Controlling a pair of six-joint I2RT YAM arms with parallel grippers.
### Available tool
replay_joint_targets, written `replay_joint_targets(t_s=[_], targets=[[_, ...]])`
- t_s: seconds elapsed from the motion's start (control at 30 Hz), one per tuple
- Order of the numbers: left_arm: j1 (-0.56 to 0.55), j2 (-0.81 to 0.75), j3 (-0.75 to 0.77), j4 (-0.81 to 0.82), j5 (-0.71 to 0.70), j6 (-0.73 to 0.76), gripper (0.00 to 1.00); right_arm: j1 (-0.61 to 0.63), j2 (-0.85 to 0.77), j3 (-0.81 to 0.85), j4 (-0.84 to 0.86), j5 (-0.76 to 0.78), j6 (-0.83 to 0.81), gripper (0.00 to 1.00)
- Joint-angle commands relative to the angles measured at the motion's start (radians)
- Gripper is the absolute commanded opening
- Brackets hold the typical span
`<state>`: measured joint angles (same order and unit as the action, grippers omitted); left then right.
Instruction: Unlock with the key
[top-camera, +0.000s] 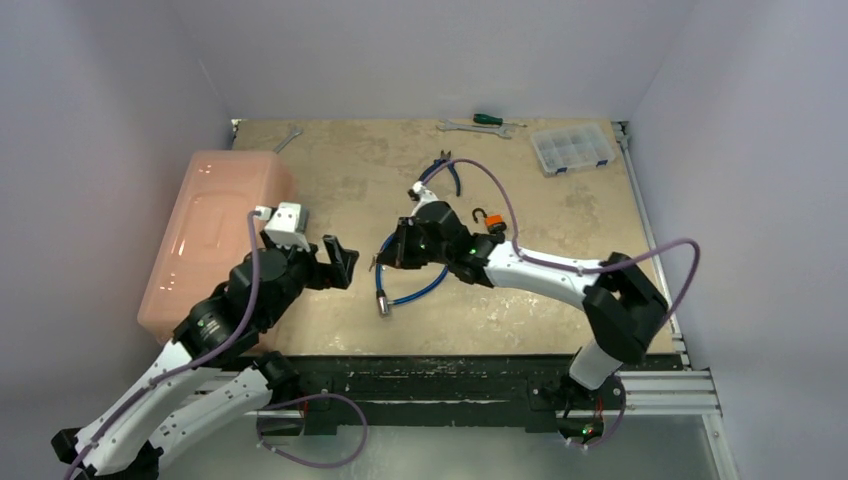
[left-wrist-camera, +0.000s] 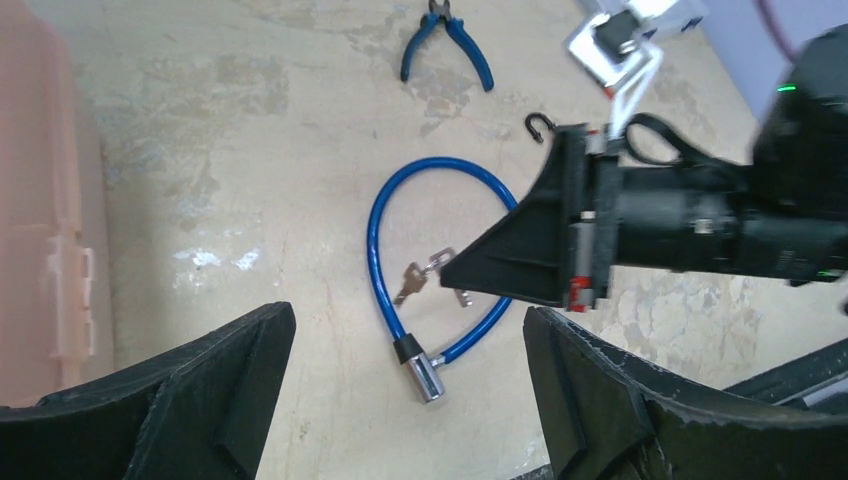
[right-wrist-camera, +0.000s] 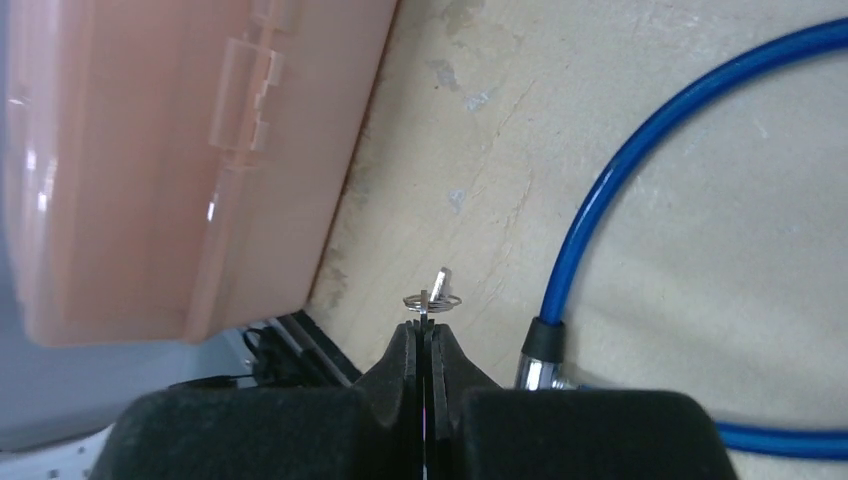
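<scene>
Two claws in the top view: right claw mid-frame above the blue cable lock, left claw just left of it, spread wide and empty. Left wrist view: key dangles at the right claw's tip, over the cable loop; lock barrel lower centre. Right wrist view: fingers pinched tight on a key. Judgement: pass the key to the left claw first, then align blade with keyway. Worktop is scuffed beige board, pale walls around.
</scene>
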<state>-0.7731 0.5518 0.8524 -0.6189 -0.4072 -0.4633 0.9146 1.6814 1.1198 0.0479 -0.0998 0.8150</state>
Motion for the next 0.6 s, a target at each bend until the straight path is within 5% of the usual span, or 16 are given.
replay_joint_targets(t_s=[0.0, 0.57], targets=[[0.003, 0.083, 0.001, 0.065, 0.079, -0.039, 0.90, -0.022, -0.148, -0.107, 0.067, 0.089, 0.148, 0.00], [0.003, 0.288, -0.115, 0.481, 0.436, -0.191, 0.71, -0.056, -0.777, -0.650, 0.152, 0.482, 0.689, 0.00]])
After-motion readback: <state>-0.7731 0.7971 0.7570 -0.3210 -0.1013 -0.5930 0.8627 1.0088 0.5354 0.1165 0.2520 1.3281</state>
